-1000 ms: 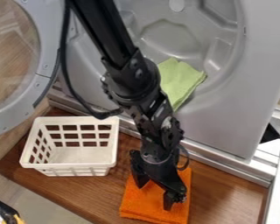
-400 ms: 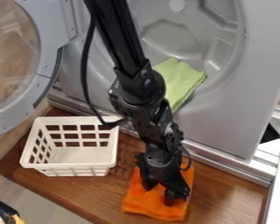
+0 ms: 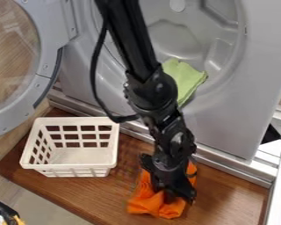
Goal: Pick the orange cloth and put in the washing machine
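The gripper point(image 3: 167, 196) hangs low at the bottom centre, pointing down, with its fingers drawn together on the orange cloth point(image 3: 147, 203). The cloth is bunched up around the fingertips and still lies on the wooden surface; part of it is hidden beneath the gripper. Behind the arm stands the grey washing machine point(image 3: 225, 118), with its round opening facing the camera and its door point(image 3: 46, 74) swung out to the left.
A light green cloth point(image 3: 189, 79) drapes over the lower rim of the machine's opening. Left of the gripper, a white plastic basket point(image 3: 72, 167) stands on the wooden surface point(image 3: 225, 197). Metal rails run along the machine's base.
The gripper has shifted slightly right and its fingers have come together. The orange cloth has gone from a flat folded shape to a crumpled bunch.
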Tool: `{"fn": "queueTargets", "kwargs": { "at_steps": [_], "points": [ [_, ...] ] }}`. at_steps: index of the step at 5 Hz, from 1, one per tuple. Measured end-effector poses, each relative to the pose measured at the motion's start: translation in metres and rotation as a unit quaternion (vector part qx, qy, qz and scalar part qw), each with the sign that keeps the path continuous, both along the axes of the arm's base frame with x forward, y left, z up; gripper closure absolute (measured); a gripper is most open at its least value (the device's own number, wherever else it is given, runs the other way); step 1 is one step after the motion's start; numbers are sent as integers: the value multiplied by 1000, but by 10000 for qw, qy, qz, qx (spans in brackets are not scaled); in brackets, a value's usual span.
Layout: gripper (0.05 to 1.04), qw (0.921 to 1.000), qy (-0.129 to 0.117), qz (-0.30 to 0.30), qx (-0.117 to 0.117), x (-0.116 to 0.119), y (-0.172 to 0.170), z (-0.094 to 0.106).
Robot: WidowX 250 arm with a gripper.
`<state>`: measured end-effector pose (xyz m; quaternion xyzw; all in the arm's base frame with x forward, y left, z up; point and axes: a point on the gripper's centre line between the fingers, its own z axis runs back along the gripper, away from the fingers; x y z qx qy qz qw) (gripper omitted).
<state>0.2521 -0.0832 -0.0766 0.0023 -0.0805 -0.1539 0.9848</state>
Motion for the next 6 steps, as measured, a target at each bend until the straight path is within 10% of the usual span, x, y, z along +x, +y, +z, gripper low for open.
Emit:
{"fn": "queueTargets", "kwargs": {
  "at_steps": [6],
  "points": [
    [992, 9971, -419, -273, -574, 4, -4, 82]
  ]
}}
